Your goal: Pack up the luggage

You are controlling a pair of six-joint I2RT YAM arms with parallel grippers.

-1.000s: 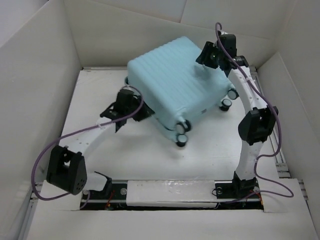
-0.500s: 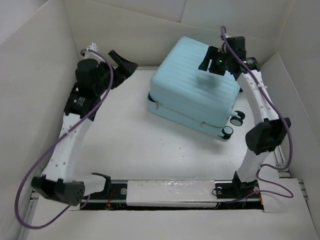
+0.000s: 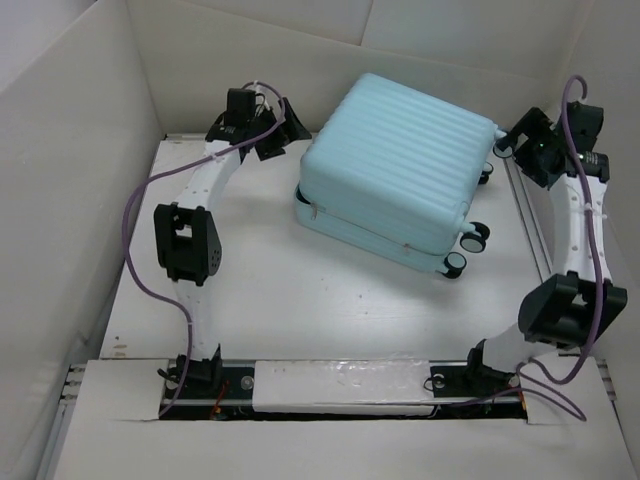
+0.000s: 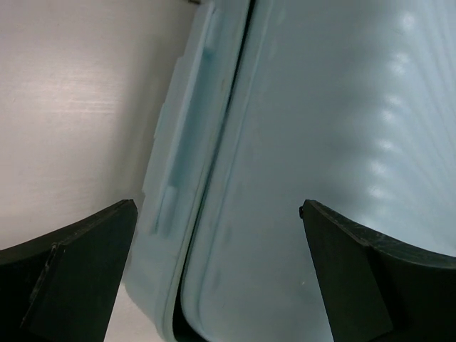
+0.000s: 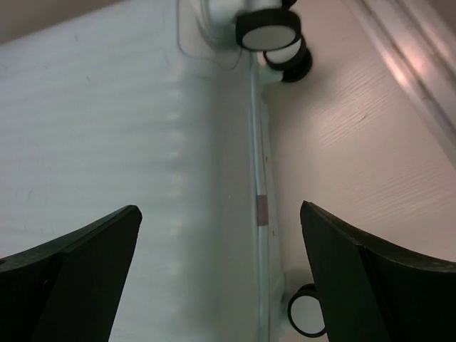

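Firstly, left arm: white links with black joints, a purple cable (image 3: 135, 240) looping off it, reaching to the far left part of the table (image 3: 300, 300).
Left hand (image 3: 283, 125): fingers spread wide, holding nothing; sits just beside the far left corner of the luggage. Contact cannot be told.
Left hand, wrist view (image 4: 217, 208): both dark fingers (image 4: 78, 278) frame the shell's closed seam, which runs between them.
Luggage (image 3: 400, 160): pale aqua hard shell, ribbed, shut; lies flat on its broad side on the far right part of the table, set askew to the table edges.
Luggage, side detail (image 4: 342, 142): a long raised bar moulded beside the seam; blurred, and no lettering can be read.
Caster wheels (image 3: 455, 263): black with white faces, along the luggage's right end, pointing sideways.
Seam patch (image 5: 262, 210): small greyish mark on the seam line, too small to read.
Wheels, right wrist view (image 5: 268, 28): one pair at the top, one more at the bottom edge.
Right hand (image 3: 508, 143): fingers wide apart, empty; near the far right end of the luggage, by the wheels.
Right hand, wrist view (image 5: 219, 208): ribbed shell (image 5: 92, 128) on the left, bare table on the right.
Right arm: white and black, purple cable (image 3: 600, 290), along the table's right edge.
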